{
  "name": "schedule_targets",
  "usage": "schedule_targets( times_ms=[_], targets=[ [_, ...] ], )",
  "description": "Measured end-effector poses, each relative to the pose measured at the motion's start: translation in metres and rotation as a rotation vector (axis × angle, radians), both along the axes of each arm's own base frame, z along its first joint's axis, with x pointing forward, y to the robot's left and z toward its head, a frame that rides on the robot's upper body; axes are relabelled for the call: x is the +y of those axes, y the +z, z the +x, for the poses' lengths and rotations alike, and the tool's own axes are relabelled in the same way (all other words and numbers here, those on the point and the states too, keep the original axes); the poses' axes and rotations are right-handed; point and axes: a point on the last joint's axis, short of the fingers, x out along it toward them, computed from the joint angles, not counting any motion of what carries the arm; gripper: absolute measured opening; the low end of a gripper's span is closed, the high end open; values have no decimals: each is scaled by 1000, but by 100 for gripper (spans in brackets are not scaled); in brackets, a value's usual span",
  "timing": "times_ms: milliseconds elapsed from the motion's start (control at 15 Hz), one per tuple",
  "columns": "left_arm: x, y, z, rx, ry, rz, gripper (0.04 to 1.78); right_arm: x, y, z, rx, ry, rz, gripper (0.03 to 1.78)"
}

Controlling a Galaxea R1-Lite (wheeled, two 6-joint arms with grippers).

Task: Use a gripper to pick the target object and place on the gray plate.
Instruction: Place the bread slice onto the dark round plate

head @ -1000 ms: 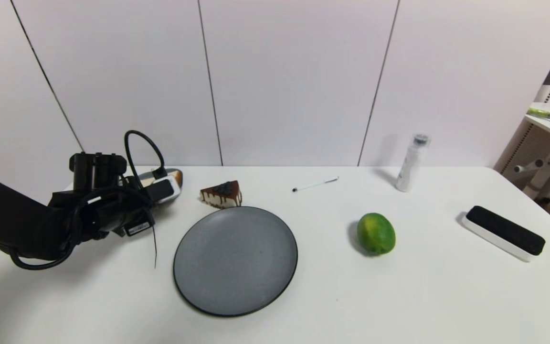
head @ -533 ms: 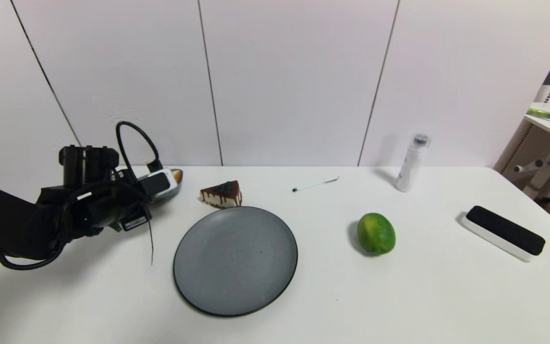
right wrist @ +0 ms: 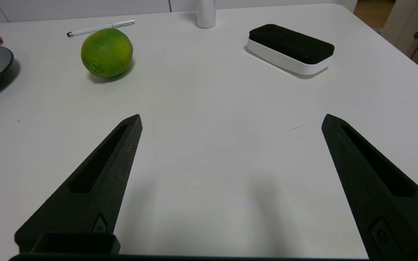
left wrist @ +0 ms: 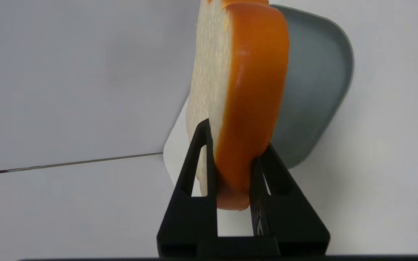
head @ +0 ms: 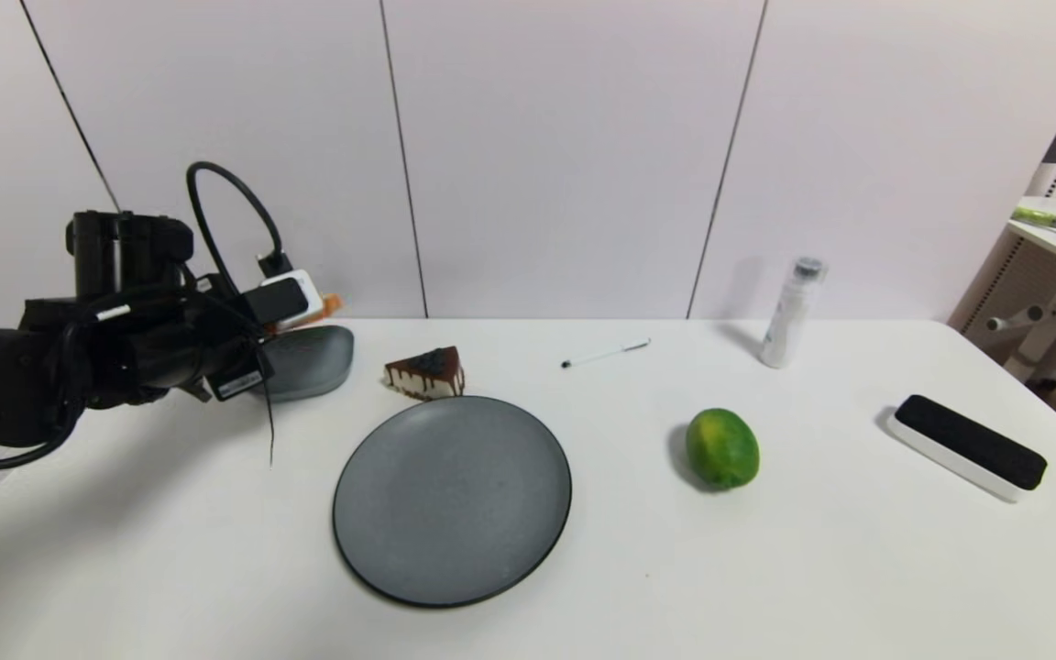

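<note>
**Toast slice clamped at one edge, lifted above the blue-gray dish**

Toast (left wrist: 238, 90) is pinched on both faces by the left gripper (left wrist: 230, 159), behind and left of the gray plate (head: 452, 500). It is judged light and slightly squashy. The right gripper (right wrist: 230, 119) is held wide apart, gripping nothing.

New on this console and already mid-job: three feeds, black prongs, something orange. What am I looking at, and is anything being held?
It is a two-armed robot. The head camera looks down on a white table; each wrist camera looks along its own gripper's prongs. The left gripper, raised over the table's far left, is shut on the toast slice, above a small blue-gray dish. The right gripper hangs open over bare table, holding nothing. Also there: the gray plate, a cake wedge, a lime, a pen, a white bottle and a black-topped eraser.
</note>
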Motion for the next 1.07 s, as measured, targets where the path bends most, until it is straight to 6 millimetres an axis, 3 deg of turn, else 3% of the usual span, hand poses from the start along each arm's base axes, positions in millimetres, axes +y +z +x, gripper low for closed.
schedule_targets(
  times_ms=[267, 400, 600, 800, 1067],
  targets=[
    [-6, 68, -4, -116, -10, -53, 30, 0, 0, 0, 0, 1, 0, 171],
    [-35, 95, -16, -128, -64, -196, 30, 0, 0, 0, 0, 1, 0, 171],
    [-87, 119, -44, -69, -151, -520, 30, 0, 0, 0, 0, 1, 0, 171],
    [-119, 116, -72, 50, -186, -773, 30, 0, 0, 0, -1, 0, 0, 171],
    [-135, 73, -98, 254, -148, -854, 30, 0, 0, 0, 0, 1, 0, 171]
  ],
)
